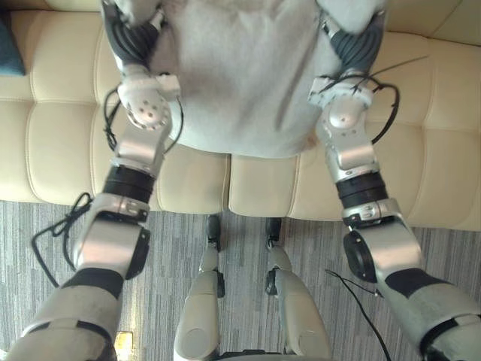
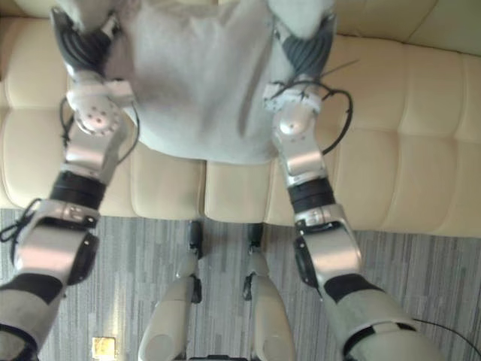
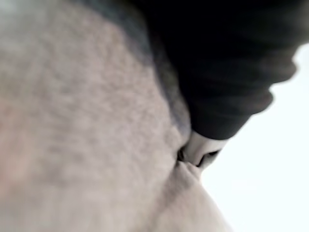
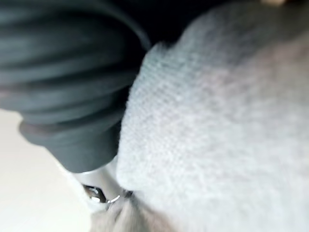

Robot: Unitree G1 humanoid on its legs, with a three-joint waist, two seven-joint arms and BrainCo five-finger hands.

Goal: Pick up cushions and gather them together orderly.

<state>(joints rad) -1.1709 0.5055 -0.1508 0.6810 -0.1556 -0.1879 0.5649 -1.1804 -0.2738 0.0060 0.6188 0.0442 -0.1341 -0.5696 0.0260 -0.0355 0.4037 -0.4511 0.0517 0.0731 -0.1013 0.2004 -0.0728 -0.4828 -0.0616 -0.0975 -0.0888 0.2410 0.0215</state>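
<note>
A large light-grey cushion (image 1: 240,75) hangs above the cream sofa (image 1: 52,150), between my two arms. My left hand (image 1: 129,34) presses against its left side and my right hand (image 1: 353,41) against its right side, both near the cushion's upper corners. In the left wrist view the hand's dark cover (image 3: 217,72) lies tight against the grey fabric (image 3: 87,125). The right wrist view has the same: dark cover (image 4: 63,72) against the woolly cushion (image 4: 217,135). The cushion's lower edge stops short of the seat front.
A dark teal cushion (image 1: 9,45) lies on the sofa at the far left edge. The sofa's tufted seat runs across the whole width. Grey striped carpet (image 1: 45,218) lies in front of it.
</note>
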